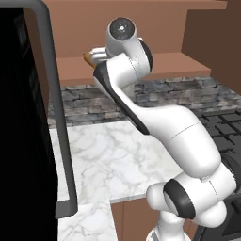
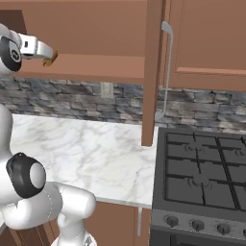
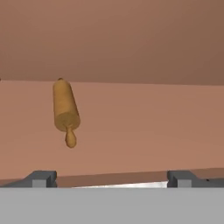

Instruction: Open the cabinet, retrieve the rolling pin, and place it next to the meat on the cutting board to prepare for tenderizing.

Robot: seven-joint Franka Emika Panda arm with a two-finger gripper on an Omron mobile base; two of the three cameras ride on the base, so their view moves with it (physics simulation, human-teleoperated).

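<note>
Inside the opened cabinet (image 2: 96, 65), the gripper (image 3: 111, 177) hovers at the shelf's front edge with its jaws spread wide, grasping nothing. Ahead of it and off toward its left finger, the rolling pin (image 3: 65, 109) lies on the shelf floor, one handle end pointing back at the hand, well apart from both fingertips (image 3: 41, 178)

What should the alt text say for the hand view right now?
A tan rolling pin lies on the brown shelf of the cabinet, one handle end towards the camera, left of centre. The hand is open, fingertips spread wide at the bottom edge, short of the pin.
</note>
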